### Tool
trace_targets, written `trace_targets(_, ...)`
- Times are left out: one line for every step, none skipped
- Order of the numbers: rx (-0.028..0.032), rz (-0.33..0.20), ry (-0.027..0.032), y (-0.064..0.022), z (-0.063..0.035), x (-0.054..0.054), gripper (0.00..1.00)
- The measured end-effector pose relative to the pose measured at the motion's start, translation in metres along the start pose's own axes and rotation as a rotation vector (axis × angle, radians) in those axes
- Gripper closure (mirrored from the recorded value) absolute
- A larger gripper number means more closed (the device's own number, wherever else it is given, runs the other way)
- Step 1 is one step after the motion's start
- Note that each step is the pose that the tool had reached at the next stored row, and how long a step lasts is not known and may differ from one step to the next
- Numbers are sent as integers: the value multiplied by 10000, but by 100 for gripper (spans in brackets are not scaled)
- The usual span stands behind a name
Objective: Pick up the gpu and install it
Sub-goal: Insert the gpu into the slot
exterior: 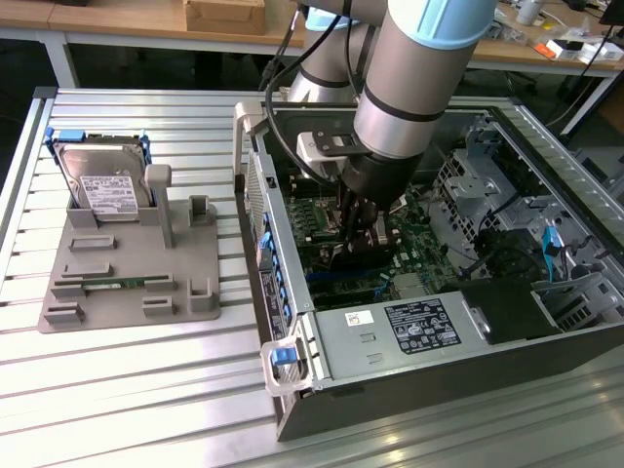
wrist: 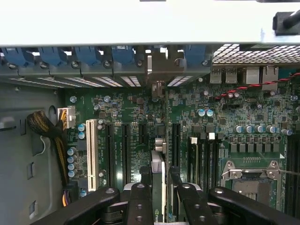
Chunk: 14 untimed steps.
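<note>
Starting at the exterior view's left, we see the grey holder (exterior: 132, 263) on the counter (exterior: 146, 390), well apart from the computer case (exterior: 439, 380). The hard drive (exterior: 102, 180) stands in it, and the memory stick (exterior: 112, 284) lies in a slot near its front.

Moving right to the case, the pincer (exterior: 353, 222) is down inside it, above the motherboard (exterior: 409, 219). In the wrist view the pincer (wrist: 161, 197) is clamped on the gpu (wrist: 158, 168), which we see edge-on between the two black fingers (wrist: 139, 201). The card stands upright, in line with one expansion slot (wrist: 160, 124) of the motherboard, and its bracket end points toward the rear wall (wrist: 140, 28) of the case. Whether its edge already touches the slot, we cannot tell.

We judge the card to be light, stiff and thin, but fragile. It is best gripped on the flat sides near the upper edge, not on the contacts.
</note>
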State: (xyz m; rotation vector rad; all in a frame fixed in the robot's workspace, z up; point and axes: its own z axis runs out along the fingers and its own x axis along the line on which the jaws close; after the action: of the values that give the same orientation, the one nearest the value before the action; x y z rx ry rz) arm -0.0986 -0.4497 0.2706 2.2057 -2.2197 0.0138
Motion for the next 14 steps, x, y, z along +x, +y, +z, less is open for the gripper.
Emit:
trace_targets(0,1,1,0,0,0,75)
trace_targets(0,0,1,0,0,0,75)
trace_targets(0,0,0,0,0,0,75)
trace_targets(0,0,6,0,1,0,75)
trace_targets(0,0,11,0,1,0,75)
trace_targets(3,2,66,0,4,-1,75)
trace_targets(0,1,102,0,2,-1,75)
trace_targets(0,0,106,0,2,-2,75)
trace_targets(1,1,104,-1,4,-7,75)
trace_targets(1,0,105,-2,5,-8,75)
trace_targets(-1,1,104,-2,7,-10,75)
trace_targets(-3,1,99,-2,10,-12,75)
trace_targets(-1,1,84,-2,16,-13,75)
trace_targets(-5,1,74,-3,29,-14,75)
